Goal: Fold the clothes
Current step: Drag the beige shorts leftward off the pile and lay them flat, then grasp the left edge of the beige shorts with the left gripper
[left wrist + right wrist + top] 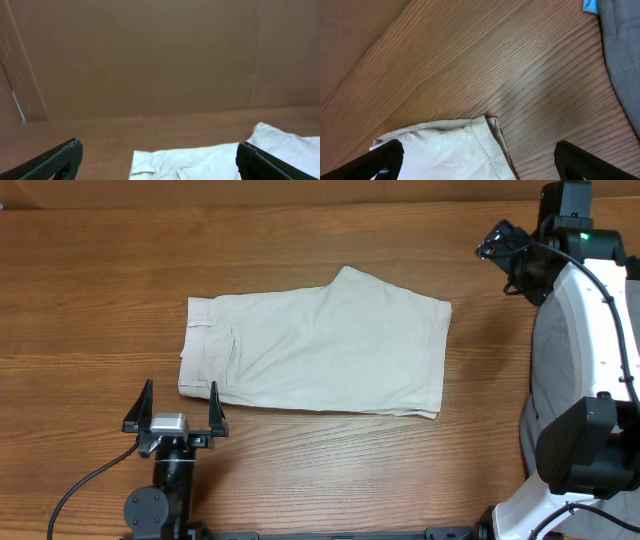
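Found flat on bench (90,300): beige shorts (320,345). Left end effector (180,388) just beside shorts' waistband, released. Right end effector (479,147) above shorts' corner, released. Grey trousers (620,45) lay apart from shorts.

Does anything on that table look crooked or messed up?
Only slightly: the beige shorts lie flat, but their layers don't line up; a lower layer peeks out at the near right corner. Nothing looks spilled or damaged.

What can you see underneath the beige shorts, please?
The beige shorts lie flat on the wooden table, which shows all around them. Along the hem a second layer of their own cloth peeks out. Anything between or beneath the layers is covered.
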Robot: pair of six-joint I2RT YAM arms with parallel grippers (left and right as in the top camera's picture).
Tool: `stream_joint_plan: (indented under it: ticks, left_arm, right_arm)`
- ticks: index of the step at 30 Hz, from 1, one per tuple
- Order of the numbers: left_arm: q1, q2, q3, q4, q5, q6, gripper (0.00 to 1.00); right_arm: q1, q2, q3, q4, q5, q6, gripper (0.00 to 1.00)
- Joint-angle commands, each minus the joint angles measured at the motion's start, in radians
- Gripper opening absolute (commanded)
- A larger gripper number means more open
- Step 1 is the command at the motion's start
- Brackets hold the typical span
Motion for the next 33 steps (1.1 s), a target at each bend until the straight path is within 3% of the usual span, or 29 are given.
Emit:
stream_joint_plan:
  ticks: [1, 8, 11, 13, 18, 23, 25, 27, 33]
  left_arm:
    - [0.010, 0.064, 0.112, -0.031, 0.009, 0.079, 1.00]
    - [0.010, 0.497, 0.474, -0.251, -0.057, 0.096, 1.00]
    - [0.010, 0.758, 0.719, -0.433, -0.056, 0.167, 1.00]
    - [0.010, 0.991, 0.969, -0.637, -0.043, 0.225, 1.00]
    - [0.010, 1.315, 1.320, -0.890, 0.073, 0.225, 1.00]
    - [0.023, 1.494, 1.408, -0.909, 0.056, 0.128, 1.00]
    - [0.071, 1.527, 1.408, -0.928, 0.039, 0.011, 1.00]
    - [0.147, 1.558, 1.408, -0.954, 0.112, -0.022, 1.00]
    - [0.370, 1.680, 1.408, -0.995, 0.525, 0.164, 1.00]
  right_arm:
    - [0.003, -0.023, 0.015, 0.003, -0.001, 0.004, 1.00]
    - [0.003, -0.023, 0.015, 0.003, -0.001, 0.004, 1.00]
    - [0.003, -0.023, 0.015, 0.003, -0.001, 0.004, 1.00]
    - [0.003, -0.023, 0.015, 0.003, -0.001, 0.004, 1.00]
    - [0.003, -0.023, 0.015, 0.004, -0.001, 0.004, 1.00]
    - [0.003, -0.023, 0.015, 0.003, -0.001, 0.004, 1.00]
    - [0.003, -0.023, 0.015, 0.003, -0.001, 0.004, 1.00]
    - [0.003, -0.023, 0.015, 0.003, -0.001, 0.004, 1.00]
    - [0.003, -0.023, 0.015, 0.004, -0.001, 0.004, 1.00]
